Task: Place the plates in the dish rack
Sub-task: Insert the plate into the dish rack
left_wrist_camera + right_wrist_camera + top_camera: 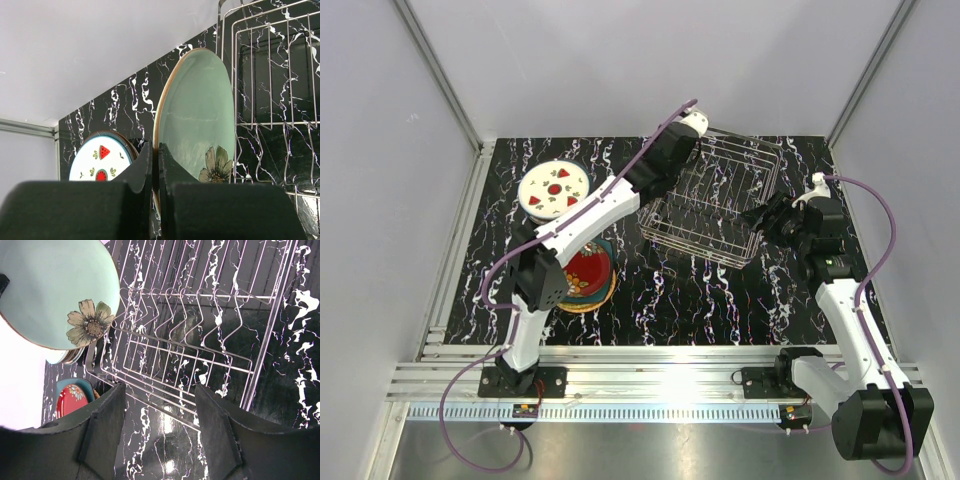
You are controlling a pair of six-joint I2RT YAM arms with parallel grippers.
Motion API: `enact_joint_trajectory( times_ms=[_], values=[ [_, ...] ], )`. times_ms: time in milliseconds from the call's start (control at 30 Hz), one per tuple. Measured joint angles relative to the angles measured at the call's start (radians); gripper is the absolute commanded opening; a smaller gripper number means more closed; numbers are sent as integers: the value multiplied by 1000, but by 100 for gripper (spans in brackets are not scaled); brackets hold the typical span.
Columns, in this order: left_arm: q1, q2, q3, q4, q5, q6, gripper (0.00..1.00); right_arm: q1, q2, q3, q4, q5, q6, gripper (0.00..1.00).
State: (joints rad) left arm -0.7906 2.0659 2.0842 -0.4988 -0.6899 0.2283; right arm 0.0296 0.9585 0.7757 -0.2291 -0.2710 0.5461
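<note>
My left gripper (156,160) is shut on the rim of a mint-green plate (197,115) with a brown flower, holding it on edge just left of the dish rack (270,100). From above, that gripper (682,150) hangs at the far left corner of the silver wire rack (715,200). The right wrist view shows the same green plate (55,290) beside the rack's end. My right gripper (760,215) is open at the rack's right side, with nothing between its fingers (105,430). A white plate (552,188) with red fruit motifs lies at the back left.
A stack of plates lies by the left arm, with a red plate (588,270) on top, a teal one (75,385) under it and an orange-tan rim at the bottom. Grey walls close the table on three sides. An aluminium rail runs along the near edge.
</note>
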Motion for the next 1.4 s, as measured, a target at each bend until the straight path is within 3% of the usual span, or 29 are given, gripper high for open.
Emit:
enact_joint_trajectory(
  times_ms=[767, 1400],
  values=[
    [-33, 10, -23, 7, -70, -24, 0, 0, 3, 0, 0, 0, 0, 65],
    [-29, 58, -66, -34, -64, -107, 10, 0, 14, 0, 0, 0, 0, 66]
  ],
)
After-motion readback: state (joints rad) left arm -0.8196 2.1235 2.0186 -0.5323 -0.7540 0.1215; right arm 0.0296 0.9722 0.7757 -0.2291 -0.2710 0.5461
